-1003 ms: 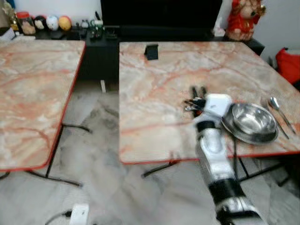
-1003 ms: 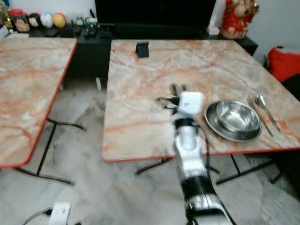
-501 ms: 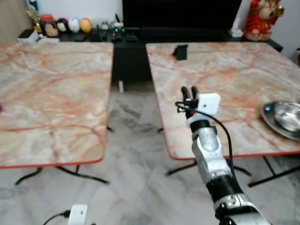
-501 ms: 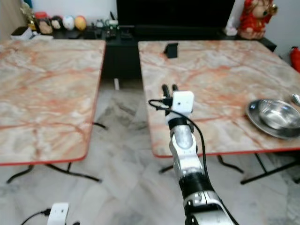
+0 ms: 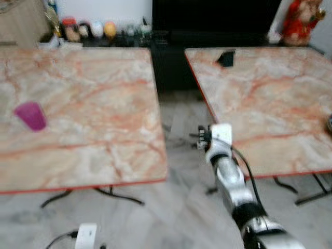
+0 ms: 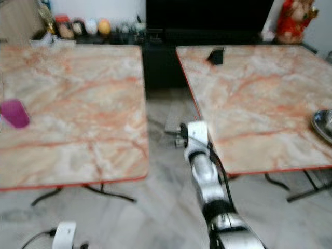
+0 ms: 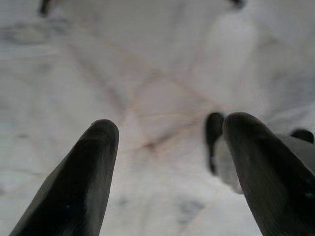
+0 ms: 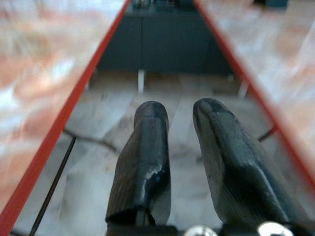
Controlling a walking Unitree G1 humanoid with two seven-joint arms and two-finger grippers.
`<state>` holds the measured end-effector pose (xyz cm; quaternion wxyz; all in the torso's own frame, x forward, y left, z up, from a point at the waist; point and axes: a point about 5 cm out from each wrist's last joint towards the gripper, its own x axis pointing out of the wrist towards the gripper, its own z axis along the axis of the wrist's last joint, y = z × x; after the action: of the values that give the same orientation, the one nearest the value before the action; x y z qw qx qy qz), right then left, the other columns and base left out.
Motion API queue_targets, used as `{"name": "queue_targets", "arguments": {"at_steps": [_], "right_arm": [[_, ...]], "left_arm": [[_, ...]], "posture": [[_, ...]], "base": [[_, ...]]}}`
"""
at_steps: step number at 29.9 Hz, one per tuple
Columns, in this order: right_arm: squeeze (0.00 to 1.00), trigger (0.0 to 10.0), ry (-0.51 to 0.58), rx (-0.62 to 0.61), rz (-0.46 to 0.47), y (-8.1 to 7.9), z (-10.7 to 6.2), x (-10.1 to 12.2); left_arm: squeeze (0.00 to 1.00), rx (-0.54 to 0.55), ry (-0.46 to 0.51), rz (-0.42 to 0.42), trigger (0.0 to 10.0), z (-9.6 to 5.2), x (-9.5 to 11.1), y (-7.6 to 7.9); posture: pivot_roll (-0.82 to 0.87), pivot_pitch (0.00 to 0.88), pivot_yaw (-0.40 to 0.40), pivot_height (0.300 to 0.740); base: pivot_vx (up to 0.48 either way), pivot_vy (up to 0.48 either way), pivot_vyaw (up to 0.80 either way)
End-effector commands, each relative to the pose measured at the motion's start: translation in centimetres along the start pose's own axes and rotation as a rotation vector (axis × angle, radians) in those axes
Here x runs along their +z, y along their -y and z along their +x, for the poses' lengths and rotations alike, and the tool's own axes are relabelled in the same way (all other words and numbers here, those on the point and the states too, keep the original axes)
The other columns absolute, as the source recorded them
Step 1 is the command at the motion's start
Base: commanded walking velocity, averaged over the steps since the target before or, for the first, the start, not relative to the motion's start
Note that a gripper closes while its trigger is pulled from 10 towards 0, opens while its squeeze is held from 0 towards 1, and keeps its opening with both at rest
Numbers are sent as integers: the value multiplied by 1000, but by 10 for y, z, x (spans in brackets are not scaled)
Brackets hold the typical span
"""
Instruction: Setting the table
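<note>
A purple cup [image 5: 31, 115] stands upright near the left side of the left marble table [image 5: 88, 135]. My right arm reaches forward over the floor gap between the two tables. Its gripper [image 5: 202, 138] is level with the near corner of the right table [image 5: 259, 98]. In the right wrist view the right gripper [image 8: 179, 110] has its fingers [image 8: 147, 157] close together with nothing between them. My left gripper [image 7: 170, 128] hangs open above the pale floor tiles and holds nothing. The rim of a steel bowl [image 6: 324, 123] peeks in at the right table's right edge.
A black low cabinet [image 5: 171, 57] with small ornaments stands behind the tables, and a red figurine [image 5: 303, 21] at the back right. A small dark object [image 5: 226, 58] stands on the right table. A white box with a cable sits on my left arm, above the floor.
The camera has swung left: the right table and bowl slid to the right edge, and the left table with the purple cup came into view. My right arm now sits over the gap.
</note>
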<state>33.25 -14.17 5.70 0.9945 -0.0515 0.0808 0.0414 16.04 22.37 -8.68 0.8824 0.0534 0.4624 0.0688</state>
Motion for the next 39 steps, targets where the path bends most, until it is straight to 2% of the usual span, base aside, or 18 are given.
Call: {"name": "queue_targets", "arguments": {"at_steps": [1,2,3,5,7,9,12,14,16,17,19,21,22,25,26,33,35,39], "right_arm": [[0,10000,-103,-61,-28,15,-8,-22],[0,10000,-187,-115,-54,22,-13,-35],[0,10000,-338,-238,-95,35,-25,-58],[0,10000,-493,-437,65,51,-46,-85],[0,10000,-554,-522,162,56,-58,-98],[0,10000,-712,-603,274,53,-83,-126],[0,10000,-848,-589,352,45,-105,-148],[0,10000,-918,-486,385,33,-115,-159],[0,10000,-1002,-427,339,24,-129,-170],[0,10000,-1036,-308,284,14,-136,-175],[0,10000,-1042,-256,263,9,-138,-177],[0,10000,-981,-154,141,7,-134,-175],[0,10000,-938,-89,45,8,-132,-173],[0,10000,-916,-26,-50,7,-132,-173],[0,10000,-902,-18,-15,5,-131,-172],[0,10000,-855,69,-48,-18,-125,-168],[0,10000,-830,80,-13,-31,-122,-165],[0,10000,-807,84,10,-22,-124,-165]], "left_arm": [[0,-18,-22,-10,10000,-1,-5,8],[0,-18,-21,-11,10000,-1,-4,8],[0,-18,-21,-11,10000,0,-4,8],[0,-18,-21,-12,10000,0,-4,8],[0,-18,-21,-14,10000,0,-4,9],[0,-17,-21,-16,10000,0,-4,9],[0,-19,-22,-15,10000,0,-4,9],[0,-19,-22,-15,10000,0,-3,9],[0,-19,-23,-17,10000,0,-3,10],[0,-17,-22,-21,10000,0,-3,10],[0,-16,-22,-25,10000,0,-3,10],[0,-15,-23,-23,10000,0,-3,10],[0,-14,-23,-22,10000,0,-3,10],[0,-13,-23,-21,10000,0,-3,10],[0,-12,-24,-20,10000,0,-3,9],[0,-10,-21,-9,10000,0,-2,9],[0,-10,-20,-6,10000,0,-2,9],[0,-12,-17,-12,10000,0,-2,9]], "posture": [[-30,0,-26,740],[-30,0,-26,740],[-32,0,-27,740],[-28,0,-28,740],[-27,0,-29,740],[-36,0,-27,740],[-38,0,-26,740],[-40,0,-25,740],[-36,0,-26,740],[-29,0,-28,740],[-29,0,-28,740],[-25,0,-31,740],[-27,0,-29,740],[-22,0,-28,740],[-22,0,-28,740],[-18,0,-28,740],[-16,0,-29,740],[-16,0,-27,740]], "base": [[0,349,0],[0,349,0],[0,352,0],[0,351,0],[0,349,0],[0,352,0],[0,347,0],[0,341,0],[0,341,0],[0,341,0],[0,341,0],[0,341,0],[0,345,0],[0,345,0],[0,345,0],[0,186,0],[0,0,0],[0,0,0]]}}
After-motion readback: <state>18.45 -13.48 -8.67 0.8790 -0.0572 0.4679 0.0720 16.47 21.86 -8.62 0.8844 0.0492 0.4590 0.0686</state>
